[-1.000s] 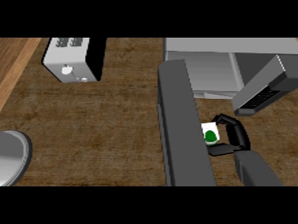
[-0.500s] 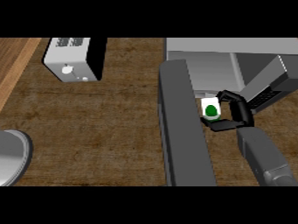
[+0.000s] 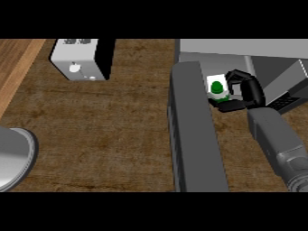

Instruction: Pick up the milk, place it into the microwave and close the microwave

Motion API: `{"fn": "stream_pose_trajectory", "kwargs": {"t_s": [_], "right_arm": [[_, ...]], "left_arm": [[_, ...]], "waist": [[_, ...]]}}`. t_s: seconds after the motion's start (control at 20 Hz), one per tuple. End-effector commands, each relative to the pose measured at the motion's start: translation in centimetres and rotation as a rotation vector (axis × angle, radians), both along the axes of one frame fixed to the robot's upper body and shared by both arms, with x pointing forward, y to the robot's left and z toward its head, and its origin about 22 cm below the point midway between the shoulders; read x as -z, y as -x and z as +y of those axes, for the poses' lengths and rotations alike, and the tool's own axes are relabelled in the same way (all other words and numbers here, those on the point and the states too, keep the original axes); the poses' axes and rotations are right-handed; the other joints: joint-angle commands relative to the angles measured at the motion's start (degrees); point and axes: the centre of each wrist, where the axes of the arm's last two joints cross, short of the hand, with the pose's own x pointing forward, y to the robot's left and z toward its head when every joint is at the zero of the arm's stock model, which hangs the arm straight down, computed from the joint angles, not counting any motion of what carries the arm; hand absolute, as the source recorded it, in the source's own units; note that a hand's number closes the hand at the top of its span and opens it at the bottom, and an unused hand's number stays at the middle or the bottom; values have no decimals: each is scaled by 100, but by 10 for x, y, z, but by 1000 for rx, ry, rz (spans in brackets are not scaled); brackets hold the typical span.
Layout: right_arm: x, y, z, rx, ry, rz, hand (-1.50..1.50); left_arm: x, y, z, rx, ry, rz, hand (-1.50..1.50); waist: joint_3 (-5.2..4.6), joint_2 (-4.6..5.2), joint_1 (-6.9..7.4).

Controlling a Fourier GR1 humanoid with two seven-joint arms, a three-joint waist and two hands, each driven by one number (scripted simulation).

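1. Biggest thing first: the surface [image 3: 103, 135] is dark brown wood grain, with a lighter wooden strip along its left edge. It carries everything here.
2. The microwave [image 3: 249, 49] sits at the far right corner of the surface. Its door [image 3: 193, 135] is swung wide open and sticks out toward the near edge like a long grey slab, so we reckon the opening is ready for loading.
3. A grey rounded thing [image 3: 3, 158] pokes in at the left edge. We can't tell what it is.
4. A toaster [image 3: 79, 58] stands near the far edge, left of the microwave, well out of the way.
5. The right robot hand [image 3: 243, 92] comes in from the near right on a grey forearm, its black fingers curled round the milk, carrying it in toward the cavity.
6. The milk [image 3: 216, 88] is a small white carton, held just beside the door's inner face at the mouth of the microwave. Looks to us like it isn't set down yet.
7. Labels: the carton only shows a green blob, and there's no writing we can read anywhere.
8. The left robot hand isn't in view.
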Motion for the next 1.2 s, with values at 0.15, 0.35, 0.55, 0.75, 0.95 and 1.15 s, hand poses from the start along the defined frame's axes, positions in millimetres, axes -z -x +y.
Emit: {"fn": "stream_pose_trajectory", "kwargs": {"t_s": [0.15, 0.35, 0.55, 0.75, 0.95, 1.15], "right_arm": [[-32, -21, 1, 25, 73, -22, 150], [-52, -33, 0, 144, 210, -55, 150], [-52, -33, -1, 224, 214, -66, 150], [-65, -35, -20, 262, 243, -46, 150], [-68, -35, -30, 299, 283, -65, 150], [-81, -40, -33, 312, 278, -75, 150]], "left_arm": [[-6, -13, 4, 32, 29, -67, -150], [-7, -22, 1, 44, 28, -100, -150], [-13, -22, -1, 87, 18, -105, -150], [-7, -29, 2, 86, 26, -105, -150], [-11, -27, 0, 98, 14, -99, -150], [-15, -35, 4, 103, 5, -115, -150]], "waist": [[4, 79, 127], [3, 144, 234], [22, 230, 395], [20, 280, 428], [32, 313, 569], [36, 370, 554]]}}
